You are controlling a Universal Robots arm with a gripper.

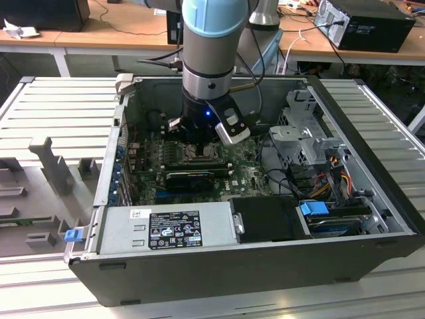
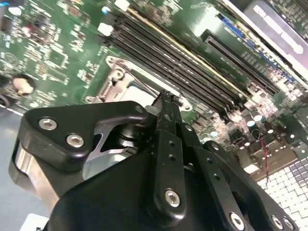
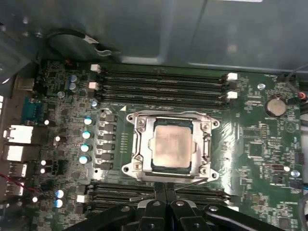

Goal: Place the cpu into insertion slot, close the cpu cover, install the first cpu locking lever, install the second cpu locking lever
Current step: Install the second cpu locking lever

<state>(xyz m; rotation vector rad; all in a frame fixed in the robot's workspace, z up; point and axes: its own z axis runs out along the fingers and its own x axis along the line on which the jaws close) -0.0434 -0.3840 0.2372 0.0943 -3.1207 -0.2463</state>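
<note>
Arm: the Universal Robots arm point(image 1: 207, 60) reaches down from the far side into the open computer case point(image 1: 372, 252), which lies on its side on a ribbed metal work surface point(image 1: 60, 106).
Gripper: the gripper point(image 3: 165, 188) sits low over the motherboard point(image 3: 250, 139), at the edge of the socket that faces the wrist cameras. In the first wrist view its black fingertips point(image 3: 159, 191) are pressed together with no gap between them; nothing is held between them. In the second wrist view the closed tip point(image 2: 166, 98) stands just beside the socket frame, at a thin wire lever point(image 3: 190, 183) running along that edge.
Cpu: the cpu point(image 3: 169, 145) lies flat in the insertion slot point(image 3: 155, 168), its pale silvery-tan face showing through the window.
Cpu cover: the cpu cover point(image 3: 141, 144) is down flat around the chip, its metal frame surrounding all four sides of it.
Socket position: in the exterior view the socket point(image 1: 196, 152) is near the middle of the board, directly under the gripper body.
Memory slots: long black memory slots point(image 3: 163, 86) run along the far side of the socket; a second set point(image 3: 115, 192) runs along the near side, level with the fingertips.
Coin cell: a round battery point(image 3: 275, 106) sits on the board, well apart from the socket.
Power supply: a grey box with a black label point(image 1: 166, 229) occupies the near wall of the case in the exterior view.
Drive bay: a metal cage with coloured cables point(image 1: 312, 143) is on the exterior view's right.
</note>
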